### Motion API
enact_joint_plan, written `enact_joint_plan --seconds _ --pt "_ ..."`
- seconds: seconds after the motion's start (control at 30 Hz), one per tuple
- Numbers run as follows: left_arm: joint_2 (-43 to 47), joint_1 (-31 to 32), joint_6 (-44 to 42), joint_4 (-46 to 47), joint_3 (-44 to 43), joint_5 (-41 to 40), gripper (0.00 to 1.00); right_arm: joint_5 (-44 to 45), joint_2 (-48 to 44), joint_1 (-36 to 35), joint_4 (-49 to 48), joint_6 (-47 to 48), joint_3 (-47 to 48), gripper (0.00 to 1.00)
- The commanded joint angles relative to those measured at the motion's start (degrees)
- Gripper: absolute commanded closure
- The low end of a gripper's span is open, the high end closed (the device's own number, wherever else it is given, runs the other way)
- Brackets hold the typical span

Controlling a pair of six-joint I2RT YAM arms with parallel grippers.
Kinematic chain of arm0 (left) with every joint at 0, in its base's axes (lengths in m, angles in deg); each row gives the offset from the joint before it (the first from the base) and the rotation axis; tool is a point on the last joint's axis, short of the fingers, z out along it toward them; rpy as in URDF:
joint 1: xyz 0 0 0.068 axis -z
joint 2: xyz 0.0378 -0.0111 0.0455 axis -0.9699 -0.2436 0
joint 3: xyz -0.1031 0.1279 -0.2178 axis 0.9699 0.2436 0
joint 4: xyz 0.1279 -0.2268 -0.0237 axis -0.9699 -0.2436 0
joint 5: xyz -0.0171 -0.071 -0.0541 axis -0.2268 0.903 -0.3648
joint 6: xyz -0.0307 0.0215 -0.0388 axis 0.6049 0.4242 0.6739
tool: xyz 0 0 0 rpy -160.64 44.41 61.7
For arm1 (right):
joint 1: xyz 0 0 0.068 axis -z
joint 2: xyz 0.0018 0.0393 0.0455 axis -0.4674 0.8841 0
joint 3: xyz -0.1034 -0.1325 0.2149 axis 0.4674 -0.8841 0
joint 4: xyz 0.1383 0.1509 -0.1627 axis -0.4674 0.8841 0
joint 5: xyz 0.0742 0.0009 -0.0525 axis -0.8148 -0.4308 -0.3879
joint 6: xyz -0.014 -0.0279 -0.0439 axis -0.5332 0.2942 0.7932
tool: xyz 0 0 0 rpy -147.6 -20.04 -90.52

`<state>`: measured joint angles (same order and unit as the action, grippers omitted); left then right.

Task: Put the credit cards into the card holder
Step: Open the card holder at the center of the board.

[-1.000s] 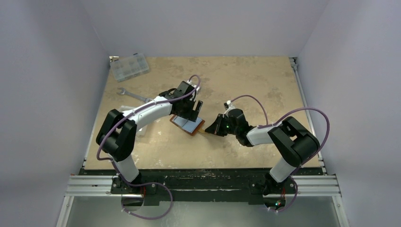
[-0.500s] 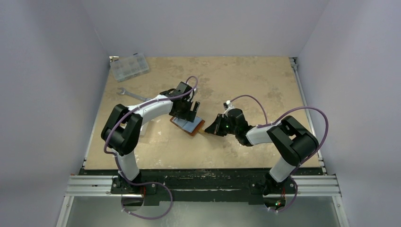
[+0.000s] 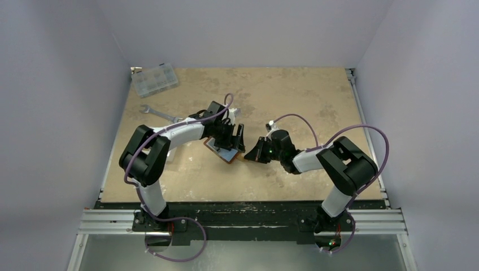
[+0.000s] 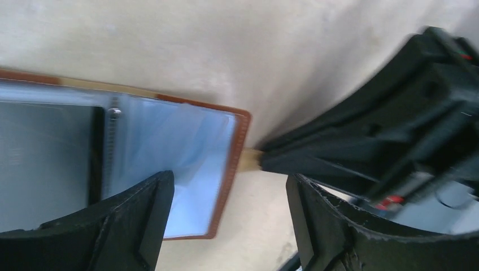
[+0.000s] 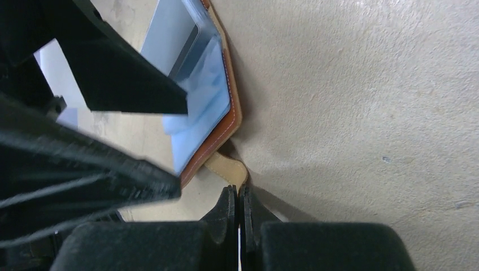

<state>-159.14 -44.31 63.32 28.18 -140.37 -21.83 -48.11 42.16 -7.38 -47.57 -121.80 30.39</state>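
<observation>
One tan table [image 3: 294,96] carried the brown card holder [image 4: 186,147], which lay opened flat near its middle with the pale blue inside facing up. The left gripper [image 4: 226,192] hung just above the holder with its fingers spread wide and nothing between them. The right gripper [image 5: 238,197] was closed tightly on the small tan strap [image 5: 226,166] at the holder's edge.

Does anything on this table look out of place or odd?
The silver wrench lying loose near the left arm stands out: a tool with no part in this job. Otherwise the card holder lies open, its tan tab pinched in the right claw.
</observation>
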Motion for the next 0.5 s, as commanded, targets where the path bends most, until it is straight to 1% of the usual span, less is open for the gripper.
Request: enact_joint_plan --seconds 0.0,0.07,0.1,0.2,0.37,0.47 --pt "4.2 -0.1 10.3 10.2 3.5 19.8 0.23 -1.0 0.9 -0.3 -1.8 1.0 1.3 1.00" --pt "5.9 0.0 11.4 11.8 3.9 21.8 0.23 -1.3 1.2 -0.3 -1.9 1.0 1.4 1.00" --pt "6.8 0.0 11.1 11.1 3.5 21.5 0.23 -1.3 1.4 -0.3 -2.0 1.0 1.4 1.00" --pt "8.5 -0.1 7.1 5.4 0.8 18.3 0.22 -1.5 2.1 -0.3 -2.1 1.0 1.8 1.00" --pt "9.5 -0.2 4.4 2.1 -1.2 19.5 0.20 -1.8 2.6 -0.3 -2.1 0.9 1.9 1.00" --pt "9.9 -1.1 2.9 0.2 -1.6 14.0 0.20 -1.8 2.1 -0.3 -1.9 1.0 1.8 1.00"
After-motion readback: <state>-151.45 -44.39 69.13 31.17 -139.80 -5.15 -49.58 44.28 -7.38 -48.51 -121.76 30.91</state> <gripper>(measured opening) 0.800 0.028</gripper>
